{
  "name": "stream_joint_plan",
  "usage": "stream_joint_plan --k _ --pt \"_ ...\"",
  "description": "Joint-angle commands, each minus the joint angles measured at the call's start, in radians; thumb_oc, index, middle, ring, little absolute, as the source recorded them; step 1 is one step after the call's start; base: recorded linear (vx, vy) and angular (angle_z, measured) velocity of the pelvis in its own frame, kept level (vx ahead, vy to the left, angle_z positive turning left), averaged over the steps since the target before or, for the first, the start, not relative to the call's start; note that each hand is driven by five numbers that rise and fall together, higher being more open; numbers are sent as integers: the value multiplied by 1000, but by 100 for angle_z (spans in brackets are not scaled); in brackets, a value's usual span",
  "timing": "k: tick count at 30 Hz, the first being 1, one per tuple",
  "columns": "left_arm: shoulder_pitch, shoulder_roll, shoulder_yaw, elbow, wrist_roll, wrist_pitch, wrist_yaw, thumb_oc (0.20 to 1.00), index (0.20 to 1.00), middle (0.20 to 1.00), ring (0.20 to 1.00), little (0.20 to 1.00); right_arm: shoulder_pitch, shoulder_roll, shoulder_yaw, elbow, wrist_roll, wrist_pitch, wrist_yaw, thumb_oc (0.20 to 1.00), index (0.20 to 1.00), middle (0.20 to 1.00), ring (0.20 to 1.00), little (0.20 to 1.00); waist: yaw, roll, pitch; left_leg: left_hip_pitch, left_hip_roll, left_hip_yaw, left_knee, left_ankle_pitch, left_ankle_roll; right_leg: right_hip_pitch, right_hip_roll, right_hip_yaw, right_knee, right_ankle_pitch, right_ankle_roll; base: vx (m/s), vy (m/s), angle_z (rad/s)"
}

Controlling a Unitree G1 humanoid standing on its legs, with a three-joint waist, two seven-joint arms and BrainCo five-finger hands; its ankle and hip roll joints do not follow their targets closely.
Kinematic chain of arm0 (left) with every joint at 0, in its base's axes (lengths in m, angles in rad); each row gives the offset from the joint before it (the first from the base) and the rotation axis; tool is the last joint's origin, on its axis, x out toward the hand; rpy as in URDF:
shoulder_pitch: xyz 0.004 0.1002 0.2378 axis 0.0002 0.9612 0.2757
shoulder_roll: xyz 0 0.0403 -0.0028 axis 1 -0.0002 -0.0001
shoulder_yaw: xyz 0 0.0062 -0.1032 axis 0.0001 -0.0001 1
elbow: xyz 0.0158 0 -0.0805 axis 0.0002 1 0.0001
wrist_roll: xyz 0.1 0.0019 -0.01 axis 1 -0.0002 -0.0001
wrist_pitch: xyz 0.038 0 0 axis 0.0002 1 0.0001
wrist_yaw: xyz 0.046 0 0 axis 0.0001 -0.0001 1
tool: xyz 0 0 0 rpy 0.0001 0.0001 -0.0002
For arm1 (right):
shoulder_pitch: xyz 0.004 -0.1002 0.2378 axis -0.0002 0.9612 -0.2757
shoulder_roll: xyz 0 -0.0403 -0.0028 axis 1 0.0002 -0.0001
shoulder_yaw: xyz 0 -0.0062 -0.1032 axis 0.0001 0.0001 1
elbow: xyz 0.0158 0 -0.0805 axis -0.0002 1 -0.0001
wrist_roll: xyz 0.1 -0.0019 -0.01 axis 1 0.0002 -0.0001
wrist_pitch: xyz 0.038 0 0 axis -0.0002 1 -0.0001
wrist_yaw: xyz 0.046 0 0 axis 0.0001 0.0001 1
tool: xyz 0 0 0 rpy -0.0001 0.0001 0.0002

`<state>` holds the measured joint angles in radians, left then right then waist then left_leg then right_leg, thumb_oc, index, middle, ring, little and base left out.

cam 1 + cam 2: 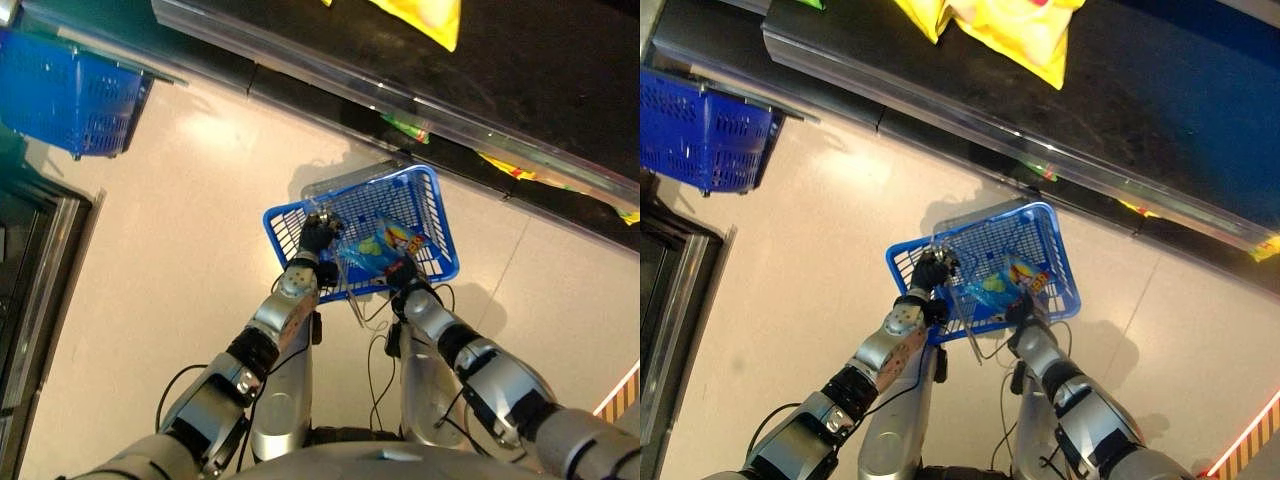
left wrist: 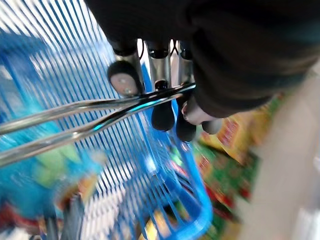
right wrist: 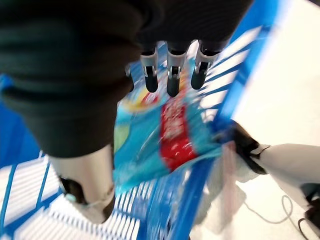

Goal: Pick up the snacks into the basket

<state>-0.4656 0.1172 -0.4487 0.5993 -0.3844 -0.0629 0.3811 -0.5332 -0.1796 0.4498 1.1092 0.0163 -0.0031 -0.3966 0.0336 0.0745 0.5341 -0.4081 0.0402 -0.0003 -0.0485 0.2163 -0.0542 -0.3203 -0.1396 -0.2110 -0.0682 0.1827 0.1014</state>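
A blue wire basket hangs over the beige floor in front of me. My left hand is at its near left rim, fingers curled round the chrome handle. A blue snack bag with red and yellow print lies tilted inside the basket, its near end at the front rim. My right hand is at that rim. In the right wrist view the bag lies below its open fingers, at the basket's blue rim.
A dark shelf with a clear front lip crosses the top, with yellow snack bags on it. A second blue basket stands at the far left. A dark cabinet edge runs down the left side.
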Motion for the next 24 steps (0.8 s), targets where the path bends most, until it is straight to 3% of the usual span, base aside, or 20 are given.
stream_joint_plan --k 1,3,4,5,10,11,17,19,21,24 --pt "31 50 33 146 161 31 71 200 200 200 200 200 50 -37 -61 -19 64 -33 -33 1000 1000 1000 1000 1000 2 -33 -14 49 -52 24 -39 -31 0 -75 8 31 96 -10 22 79 26 -5" --pt "37 61 69 249 210 39 90 200 200 200 200 200 83 -51 -69 -58 66 -51 -26 1000 1000 1000 1000 1000 9 -59 -14 89 -78 -45 -39 -39 7 -50 26 60 94 -10 19 63 72 -13" --pt "37 61 69 249 210 39 90 200 200 200 200 200 83 -51 -69 -58 66 -51 -26 1000 1000 1000 1000 1000 9 -59 -14 89 -78 -45 -39 -39 7 -50 26 60 94 -10 19 90 86 -42" --pt "37 64 115 356 226 54 95 200 200 200 200 200 127 -73 -101 -121 73 -65 -9 1000 1000 1000 1000 1000 -8 -78 -23 126 -83 -49 -33 -48 11 -10 34 82 92 -12 18 117 75 -51" --pt "110 57 247 621 310 120 59 200 200 200 200 200 316 -93 -211 -333 128 -83 34 1000 1000 1000 1000 1000 -47 -119 -131 227 -99 13 -25 -118 49 75 21 130 99 -38 36 193 150 -28" --pt "149 68 305 684 344 145 37 200 200 200 200 200 397 -107 -252 -457 143 -96 65 1000 1000 1000 1000 1000 -66 -130 -175 260 -97 39 -22 -139 53 91 23 162 103 -40 44 165 155 -44" --pt "209 88 350 729 431 172 -7 200 200 200 200 200 532 -108 -351 -646 199 -125 106 1000 1000 1000 1000 1000 -85 -126 -241 326 -76 55 -18 -166 57 113 23 228 149 -60 59 110 1 -38" --pt "250 109 378 730 468 168 -20 200 200 200 200 200 589 -101 -429 -797 218 -136 124 1000 1000 1000 1000 1000 -86 -128 -289 376 -16 57 -29 -175 31 135 -56 249 145 10 79 104 -314 -31" --pt "251 109 377 730 469 168 -20 200 200 200 200 200 592 -101 -430 -800 218 -135 124 1000 1000 1000 1000 1000 -85 -128 -289 378 -15 57 -29 -177 31 137 -55 248 145 10 79 83 -197 -25" --pt "279 126 390 720 488 157 -28 200 200 200 200 200 615 -87 -487 -919 257 -158 129 1000 1000 1000 1000 1000 -72 -136 -338 430 59 48 -31 -184 -16 170 -164 246 154 53 106 106 -399 -6"
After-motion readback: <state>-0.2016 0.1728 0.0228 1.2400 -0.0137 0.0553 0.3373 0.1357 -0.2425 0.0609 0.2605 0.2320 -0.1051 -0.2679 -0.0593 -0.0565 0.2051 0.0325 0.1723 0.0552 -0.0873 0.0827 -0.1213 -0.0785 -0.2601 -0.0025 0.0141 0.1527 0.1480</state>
